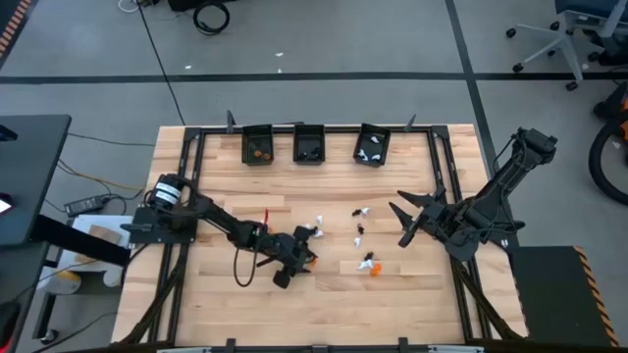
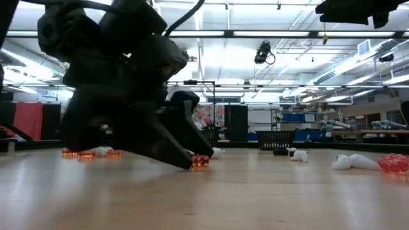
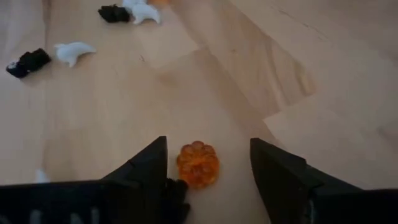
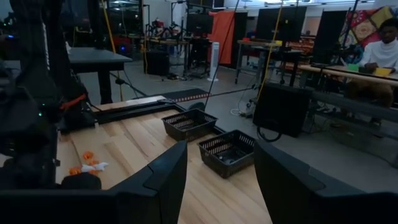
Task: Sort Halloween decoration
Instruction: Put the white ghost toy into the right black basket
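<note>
The jaws of the left gripper [image 3: 208,163] are set apart around an orange pumpkin trinket [image 3: 198,164], which could be nudged aside if closed off-centre.

We count three black bins [image 1: 258,144] along the table's 12 o'clock edge. Two arms are present. Loose trinkets [image 1: 362,233] too small to count.

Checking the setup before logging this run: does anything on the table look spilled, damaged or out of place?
Nothing looks damaged. The trinkets lie scattered loose on the table, as unsorted pieces would. The left gripper is open, its fingers either side of an orange pumpkin lying on the wood. The right gripper waits open, empty.
</note>
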Tool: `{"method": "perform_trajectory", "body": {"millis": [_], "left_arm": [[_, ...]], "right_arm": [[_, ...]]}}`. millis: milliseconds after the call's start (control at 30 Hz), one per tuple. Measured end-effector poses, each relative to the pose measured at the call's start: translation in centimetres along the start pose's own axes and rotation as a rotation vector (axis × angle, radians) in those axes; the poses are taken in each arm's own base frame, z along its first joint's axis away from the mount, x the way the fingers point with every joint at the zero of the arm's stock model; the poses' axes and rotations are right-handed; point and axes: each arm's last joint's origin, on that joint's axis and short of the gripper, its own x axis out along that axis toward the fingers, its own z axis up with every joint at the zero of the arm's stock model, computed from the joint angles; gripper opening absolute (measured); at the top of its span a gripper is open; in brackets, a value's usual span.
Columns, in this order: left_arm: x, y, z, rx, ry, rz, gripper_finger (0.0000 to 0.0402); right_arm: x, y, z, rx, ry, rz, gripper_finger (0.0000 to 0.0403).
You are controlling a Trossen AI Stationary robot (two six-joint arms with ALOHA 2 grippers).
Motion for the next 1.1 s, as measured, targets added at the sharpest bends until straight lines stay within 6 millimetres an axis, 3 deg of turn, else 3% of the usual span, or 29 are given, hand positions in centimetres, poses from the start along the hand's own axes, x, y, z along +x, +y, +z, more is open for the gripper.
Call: {"method": "perform_trajectory", "body": {"millis": [400, 667, 967, 1100], "left_arm": [[0.0, 2.8, -1.2, -0.107, 0.013, -0.083, 0.0156], [0.0, 3.1, -1.2, -0.11, 0.007, -0.104, 0.0106], [0.4, 3.3, -0.2, -0.191, -0.012, -0.095, 0.0096], [0.5, 3.3, 0.4, -0.202, -0.024, -0.057, 0.0096]], "right_arm": [[0.0, 0.0, 0.0, -0.002, 0.0, 0.001, 0.0189], [0.0, 0.0, 0.0, -0.003, 0.0, 0.001, 0.0189], [0.1, 0.0, 0.0, 0.011, 0.009, 0.018, 0.0189], [1.3, 0.7, -0.7, 0.028, 0.078, 0.104, 0.0189]]}}
